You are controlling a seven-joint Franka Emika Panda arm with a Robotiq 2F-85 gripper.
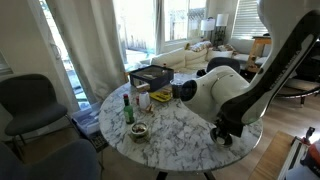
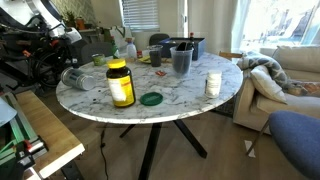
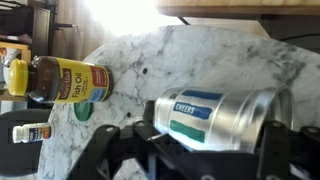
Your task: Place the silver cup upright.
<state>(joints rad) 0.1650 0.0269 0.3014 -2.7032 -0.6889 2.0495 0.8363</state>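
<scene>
In an exterior view, the white arm (image 1: 245,85) bends down on the right and the dark tool (image 1: 226,136) sits low over the marble bench (image 1: 180,120). A green bottle (image 1: 127,106) stands on the left, with a small light jar (image 1: 138,130) nearer.

Over to an exterior view from the opposite side: the silver cup (image 2: 72,77) lies on its side at the bench's left edge, tight against the dark robot hardware. A fish oil bottle (image 2: 121,83) stands upright to its right, then a green lid (image 2: 151,99) flat on the marble. A small white bottle (image 2: 213,85) is further right, and a dark grey mug (image 2: 181,58) sits at the far side.

Wrist view now: the cup is right of centre in the frame, tipped over, blue and green label up, mouth to the right. The tool's fingers (image 3: 105,150) are spread wide at either end of it. Whether they touch the metal, I cannot tell.
</scene>
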